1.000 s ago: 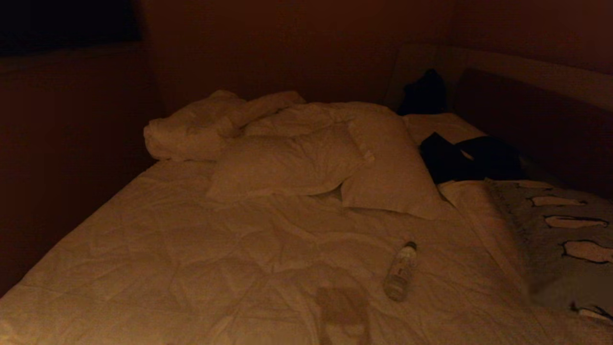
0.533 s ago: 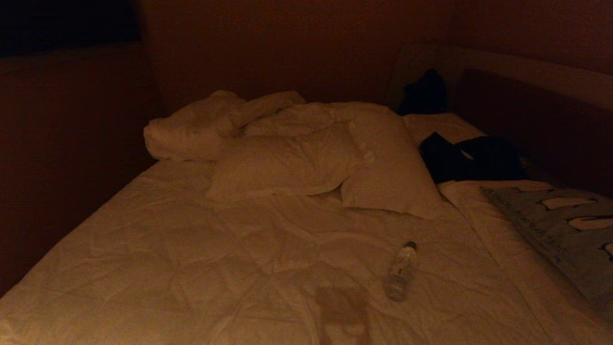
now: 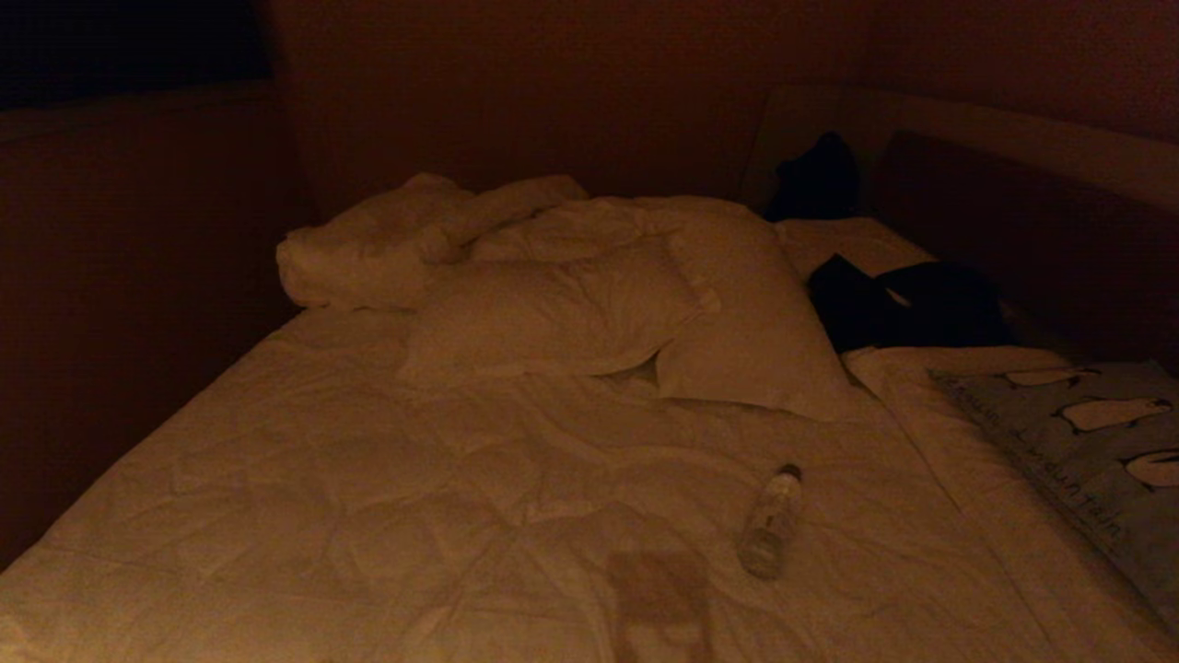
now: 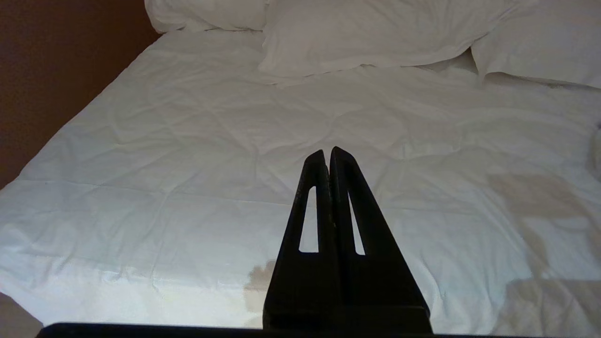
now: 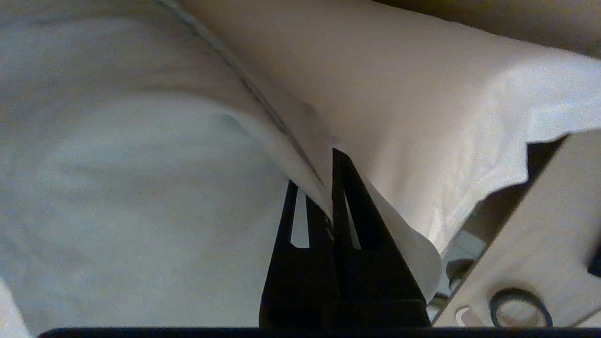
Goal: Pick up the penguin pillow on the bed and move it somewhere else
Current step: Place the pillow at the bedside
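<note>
The penguin pillow [image 3: 1087,442], grey-blue with black-and-white penguins and dark lettering along its near edge, lies tilted at the right side of the bed [image 3: 368,479]. My right gripper [image 5: 326,188] is out of the head view. The right wrist view shows it shut on a seamed edge of the pillow's pale fabric [image 5: 141,188], which fills most of that view. In the left wrist view, my left gripper [image 4: 327,152] hangs shut and empty above the wrinkled white bedding [image 4: 164,164].
A small plastic bottle [image 3: 770,522] lies on the bedding near the middle. Two cream pillows [image 3: 553,313] and a rumpled duvet [image 3: 368,249] sit at the far side. Dark clothing [image 3: 903,308] lies by the padded headboard [image 3: 1032,147]. Walls close in on the left and behind.
In the head view the penguin pillow has shifted toward the right edge and turned, so its lettered edge now shows. The bottle, pillows and duvet have not moved.
</note>
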`<state>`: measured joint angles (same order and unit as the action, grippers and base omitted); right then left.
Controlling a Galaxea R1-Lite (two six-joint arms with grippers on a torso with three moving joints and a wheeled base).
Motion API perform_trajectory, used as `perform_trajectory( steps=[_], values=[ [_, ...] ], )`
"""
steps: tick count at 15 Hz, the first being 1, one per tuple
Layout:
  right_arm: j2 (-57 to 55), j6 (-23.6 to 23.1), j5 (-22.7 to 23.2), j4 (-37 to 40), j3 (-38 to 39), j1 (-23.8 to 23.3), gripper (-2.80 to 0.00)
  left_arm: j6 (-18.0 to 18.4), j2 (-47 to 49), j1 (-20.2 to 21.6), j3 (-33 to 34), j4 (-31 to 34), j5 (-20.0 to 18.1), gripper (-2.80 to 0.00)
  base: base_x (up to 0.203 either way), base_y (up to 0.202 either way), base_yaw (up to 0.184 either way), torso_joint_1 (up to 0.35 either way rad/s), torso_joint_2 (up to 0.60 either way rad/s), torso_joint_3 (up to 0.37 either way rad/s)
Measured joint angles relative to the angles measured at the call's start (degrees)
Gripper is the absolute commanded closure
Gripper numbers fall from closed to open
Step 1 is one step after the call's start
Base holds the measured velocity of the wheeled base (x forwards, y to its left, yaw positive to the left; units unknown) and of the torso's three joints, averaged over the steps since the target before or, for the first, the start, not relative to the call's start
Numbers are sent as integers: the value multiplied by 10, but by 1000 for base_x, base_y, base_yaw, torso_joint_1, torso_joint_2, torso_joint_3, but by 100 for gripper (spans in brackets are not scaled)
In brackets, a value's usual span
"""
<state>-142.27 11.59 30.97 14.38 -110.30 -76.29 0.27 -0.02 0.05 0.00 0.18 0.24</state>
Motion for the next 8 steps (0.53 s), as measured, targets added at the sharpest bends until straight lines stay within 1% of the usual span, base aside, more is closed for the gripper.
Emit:
perform_trajectory(
  steps=[4,5,8],
  values=[
    [-6,1,-14,0,0,-1,0,0,0,0,0,0,0,0,0,0,0,0,0,0],
    [-7,0,-14,0,0,-1,-280,0,0,0,0,0,0,0,0,0,0,0,0,0],
    [-8,-6,-13,2,1,-7,-280,0,0,0,0,0,0,0,0,0,0,0,0,0]
  ],
)
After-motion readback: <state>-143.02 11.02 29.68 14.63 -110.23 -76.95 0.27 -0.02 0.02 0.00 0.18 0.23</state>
